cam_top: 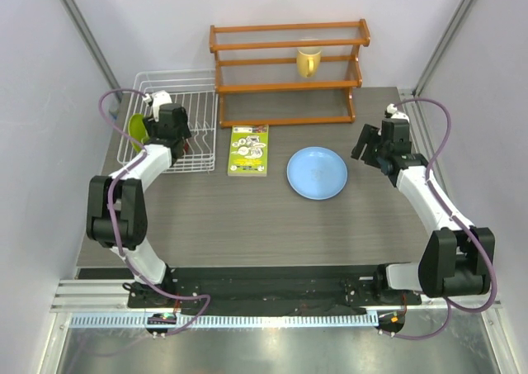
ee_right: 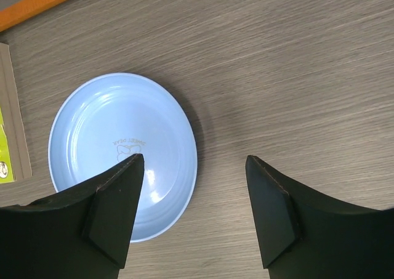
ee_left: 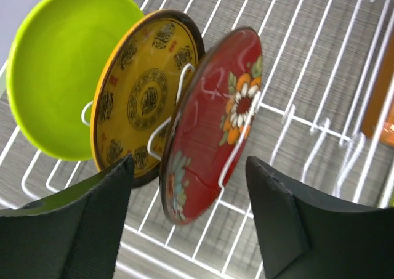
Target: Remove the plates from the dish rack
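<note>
The white wire dish rack (cam_top: 202, 85) stands at the back left. In the left wrist view three plates stand on edge between its tines (ee_left: 320, 76): lime green (ee_left: 55, 76), yellow-orange patterned (ee_left: 144, 88), dark red patterned (ee_left: 215, 119). My left gripper (ee_left: 189, 220) is open, just above the red plate's lower rim, which lies between the jaws. In the top view the left gripper (cam_top: 171, 130) hides all but the green plate (cam_top: 136, 129) and a sliver of the red one. The light blue plate (cam_top: 317, 172) lies flat on the table. My right gripper (ee_right: 194, 214) is open and empty above its right edge (ee_right: 117, 143).
A green booklet (cam_top: 248, 149) lies between the rack and the blue plate. An orange wooden tiered shelf (cam_top: 287, 73) with a yellow mug (cam_top: 308, 61) stands at the back. Grey walls close in both sides.
</note>
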